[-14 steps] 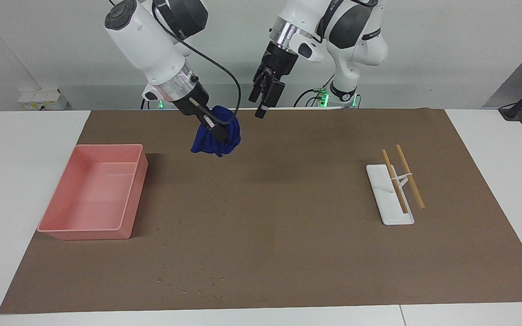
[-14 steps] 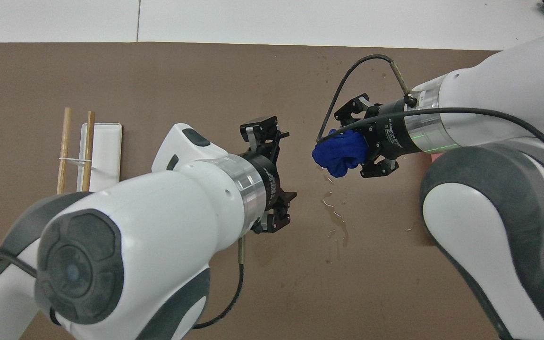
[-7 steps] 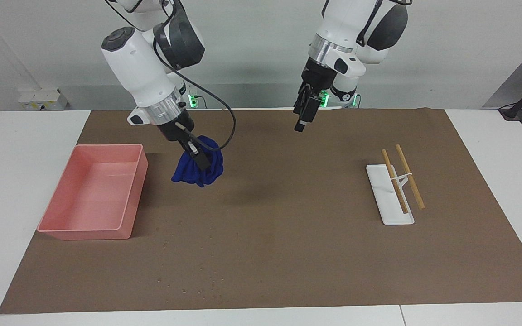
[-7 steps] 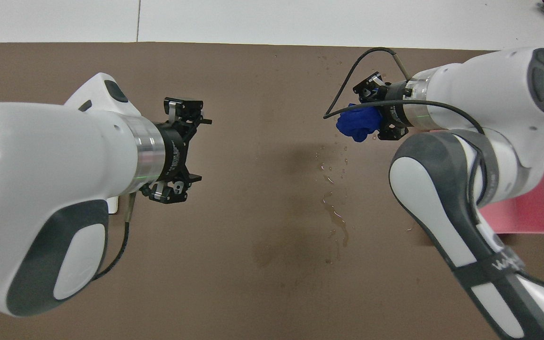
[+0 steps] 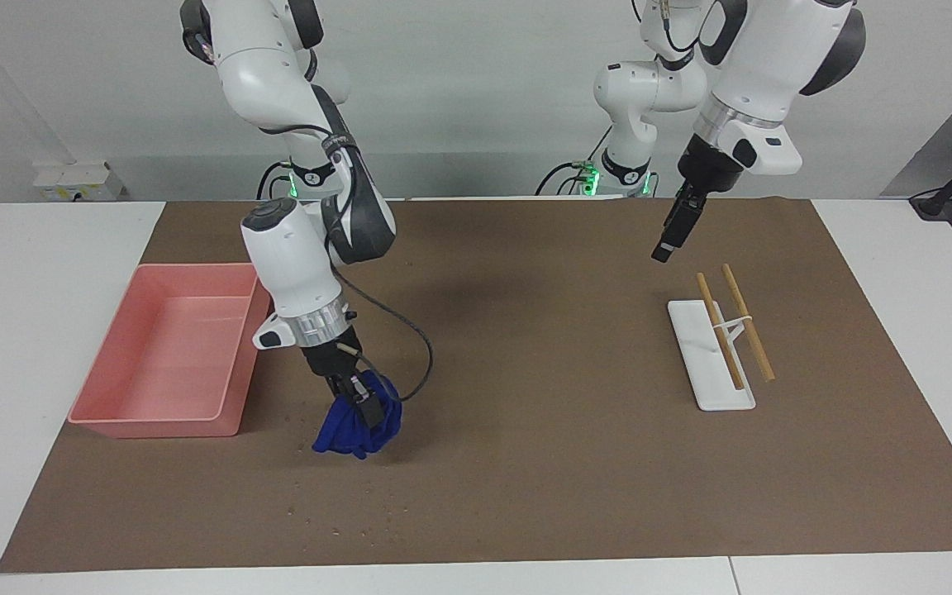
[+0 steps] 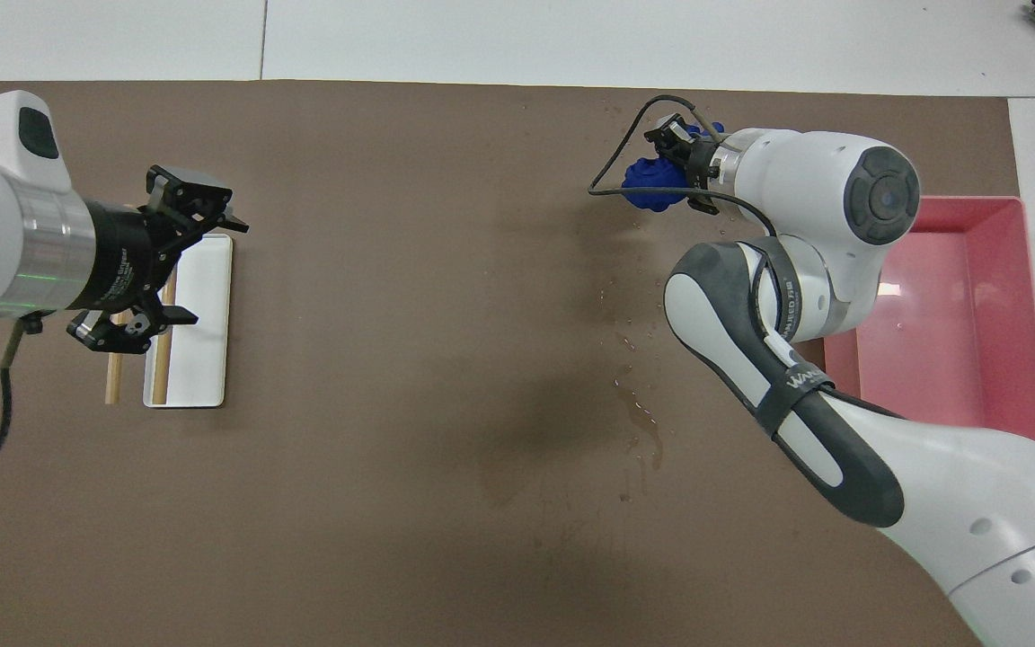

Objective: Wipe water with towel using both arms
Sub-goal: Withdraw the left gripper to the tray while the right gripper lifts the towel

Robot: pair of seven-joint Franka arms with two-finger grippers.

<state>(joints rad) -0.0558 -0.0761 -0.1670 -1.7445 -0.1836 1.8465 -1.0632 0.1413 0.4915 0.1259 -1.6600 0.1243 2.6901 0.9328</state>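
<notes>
My right gripper point(image 5: 363, 406) is shut on the royal-blue towel point(image 5: 356, 428), a bunched lump hanging from its fingers. The towel's lower end hangs above the brown mat, beside the pink tray's corner farthest from the robots. From overhead, the towel point(image 6: 650, 185) sticks out of the right gripper point(image 6: 677, 163) among scattered water drops. A water puddle point(image 6: 640, 419) lies on the mat nearer to the robots than the towel. My left gripper point(image 5: 663, 250) hangs open and holds nothing. In the overhead view the left gripper point(image 6: 201, 262) is over the white rest.
A pink tray point(image 5: 111, 423) stands at the right arm's end of the table, seen from overhead as the pink tray point(image 6: 1031, 305). A white rest point(image 5: 711, 388) bearing two wooden chopsticks point(image 5: 747, 322) lies toward the left arm's end. Small drops point(image 5: 344, 514) dot the mat's edge farthest from the robots.
The right arm has carried the towel away from the robots and lower, still above the mat beside the pink tray. The left arm has swung out toward its own end, over the chopstick rest.
</notes>
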